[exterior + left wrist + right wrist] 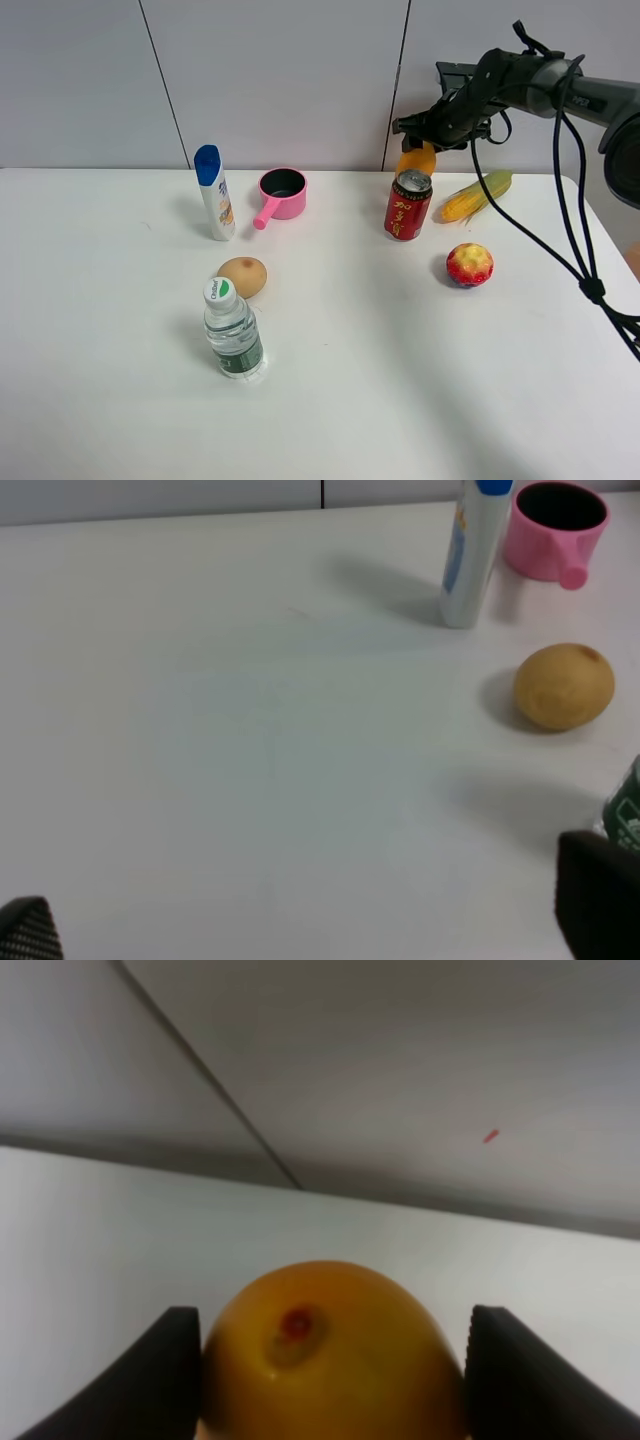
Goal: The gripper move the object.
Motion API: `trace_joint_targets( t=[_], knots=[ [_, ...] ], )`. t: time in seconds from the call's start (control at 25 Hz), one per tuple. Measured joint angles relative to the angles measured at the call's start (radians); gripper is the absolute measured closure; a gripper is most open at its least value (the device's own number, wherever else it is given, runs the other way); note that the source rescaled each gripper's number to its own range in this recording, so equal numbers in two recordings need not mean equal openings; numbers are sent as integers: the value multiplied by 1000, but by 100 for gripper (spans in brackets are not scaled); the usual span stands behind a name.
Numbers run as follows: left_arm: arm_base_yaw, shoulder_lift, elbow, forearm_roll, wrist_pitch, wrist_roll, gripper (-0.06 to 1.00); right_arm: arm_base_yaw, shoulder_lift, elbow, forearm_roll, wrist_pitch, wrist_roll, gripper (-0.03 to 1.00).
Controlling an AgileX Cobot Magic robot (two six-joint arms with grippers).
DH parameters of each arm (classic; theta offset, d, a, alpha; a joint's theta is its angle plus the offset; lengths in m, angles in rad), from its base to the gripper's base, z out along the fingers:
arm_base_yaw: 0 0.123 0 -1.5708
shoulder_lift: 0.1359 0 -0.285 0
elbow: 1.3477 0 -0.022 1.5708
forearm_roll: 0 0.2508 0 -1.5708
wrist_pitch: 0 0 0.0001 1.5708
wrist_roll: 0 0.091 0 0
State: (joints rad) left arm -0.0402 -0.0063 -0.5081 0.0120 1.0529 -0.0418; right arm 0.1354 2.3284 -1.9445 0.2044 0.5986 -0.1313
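Note:
My right gripper [418, 137] is shut on the orange-yellow mango [417, 159] and holds it in the air just behind and above the red can [408, 205], near the back wall. In the right wrist view the mango [330, 1350] fills the gap between the two black fingers [150, 1380], its stem end facing the camera. My left gripper [300, 950] is open, with only the two fingertips [597, 900] showing at the frame's edge, high over bare table. The left arm does not show in the exterior high view.
On the white table [350, 350] stand a shampoo bottle [214, 192], a pink pot [281, 194], a brown potato [243, 276], a water bottle [232, 330], a corn cob [476, 196] and a red-yellow apple [469, 265]. Black cables [575, 230] hang at the right.

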Motion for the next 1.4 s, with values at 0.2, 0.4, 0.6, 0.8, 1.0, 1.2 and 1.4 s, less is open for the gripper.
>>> trace_joint_targets(
  t=[0.2,0.4,0.6,0.8,1.0,1.2,1.4],
  knots=[
    [0,0,0,0,0,0,-6,3,0,-2,0,51,-6,96],
    [0,0,0,0,0,0,-6,3,2,-2,-1,99,-24,82],
    [0,0,0,0,0,0,-6,6,5,-2,-3,121,-23,9],
    [0,0,0,0,0,0,-6,6,2,-2,-14,139,-2,2],
    [0,0,0,0,0,0,-6,6,-63,-2,-49,198,40,1],
    [0,0,0,0,0,0,-6,6,-206,-2,-78,234,89,1],
    [0,0,0,0,0,0,-6,6,-365,-2,-123,274,149,1]
  ],
)
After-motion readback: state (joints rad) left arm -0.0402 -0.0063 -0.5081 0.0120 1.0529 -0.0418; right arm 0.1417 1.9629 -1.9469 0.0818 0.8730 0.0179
